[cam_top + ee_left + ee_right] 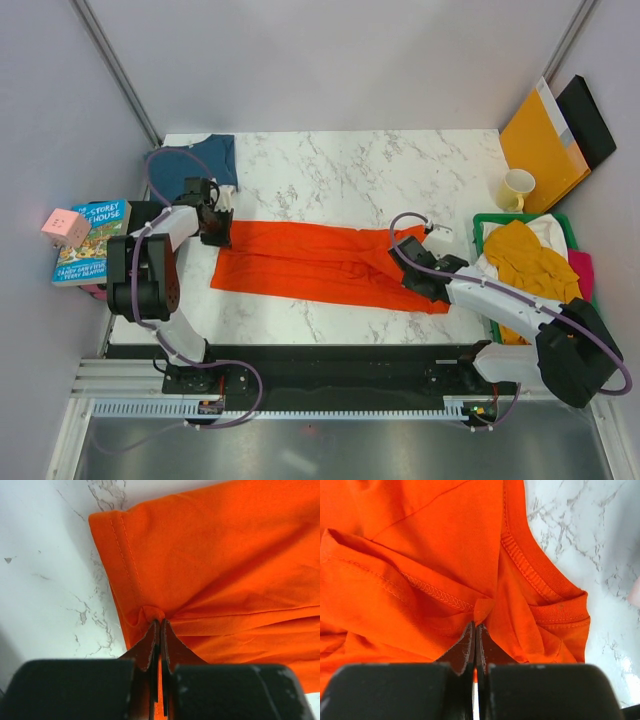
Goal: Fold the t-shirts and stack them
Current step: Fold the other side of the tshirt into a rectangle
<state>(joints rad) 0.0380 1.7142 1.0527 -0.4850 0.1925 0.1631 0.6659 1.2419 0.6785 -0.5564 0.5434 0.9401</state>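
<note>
Found orange shirt (310,262) lying as a long strip across the worktop (350,170). Noted left hand (160,632) pinching its hem end, right hand (476,632) pinching its neck end. Saw teal shirt (212,158) at far-left corner.

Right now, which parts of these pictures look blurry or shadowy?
Left wrist view: the black body of the left gripper looks soft and blurry up close, while the orange shirt stitching is sharp. Right wrist view: the right gripper is blurry too, the collar crisp, and a grey shadow falls on the table. Top view: even light, nothing blurry, no strong glare.
</note>
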